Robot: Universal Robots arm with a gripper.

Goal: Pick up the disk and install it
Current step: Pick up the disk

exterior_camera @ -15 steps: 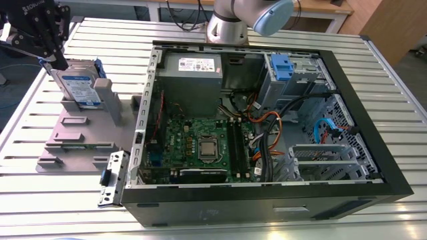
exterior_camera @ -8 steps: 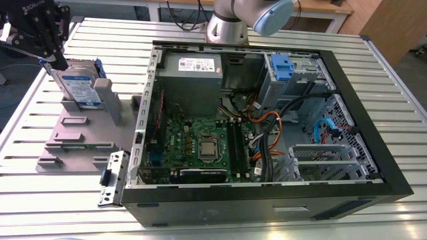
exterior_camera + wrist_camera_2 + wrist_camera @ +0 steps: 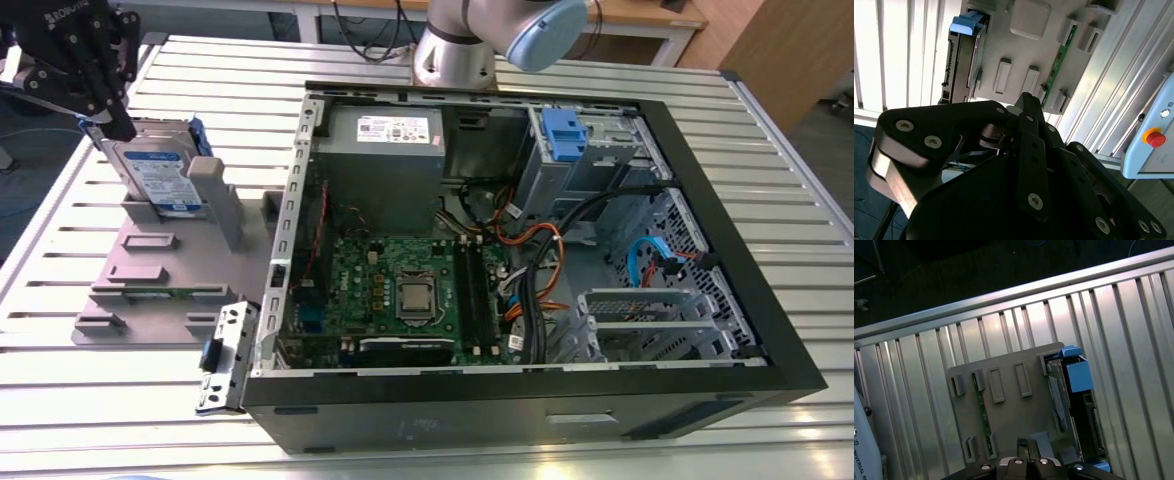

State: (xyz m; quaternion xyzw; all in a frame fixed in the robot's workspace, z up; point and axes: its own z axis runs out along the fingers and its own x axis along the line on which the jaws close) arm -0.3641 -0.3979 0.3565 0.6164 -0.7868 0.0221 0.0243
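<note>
Closest to the lens in the second wrist view was your black, jointed metal gripper [image 3: 1026, 106], and it was shut, with nothing clamped in it. In the exterior view it hung right at the upper edge of the disk [image 3: 158, 172], the flat silver-grey drive with a white-and-blue label and blue plastic rails. That disk stood on edge in a slot of the grey plastic holder plate [image 3: 147, 290], at the exterior view's far left; you would judge it was racked upright so its top edge faced a hand coming from above. To the exterior view's right, the open black computer case [image 3: 534, 412] lay on its side, likely so its blue-fronted drive bay [image 3: 561, 135] could be reached. Both rested on a ribbed aluminium table [image 3: 80, 400]; dark floor [image 3: 954, 260] lay beyond its edge
</note>
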